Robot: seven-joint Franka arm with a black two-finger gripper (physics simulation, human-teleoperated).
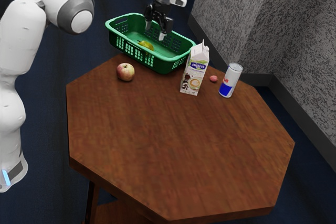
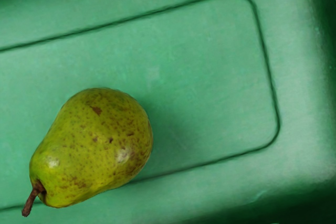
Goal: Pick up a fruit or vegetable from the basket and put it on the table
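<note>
My gripper point(image 1: 155, 31) is over the green basket point(image 1: 167, 65) in the exterior view, its two fingers apart with nothing between them. Inside the basket a yellow-green pear point(image 1: 146, 45) lies on its side, lower than the fingertips. From the wrist camera, the pear point(image 2: 94, 148) rests on the green basket floor point(image 2: 184, 82), its brown stem pointing away from its rounded end. A gap separates the hand from the pear.
On the wooden table point(image 1: 178, 145) stand a white carton point(image 1: 194, 72), close against the basket's corner, and a can point(image 1: 230, 81). A small reddish item point(image 1: 213, 78) lies between them. An apple point(image 1: 125, 72) sits near the basket's long side.
</note>
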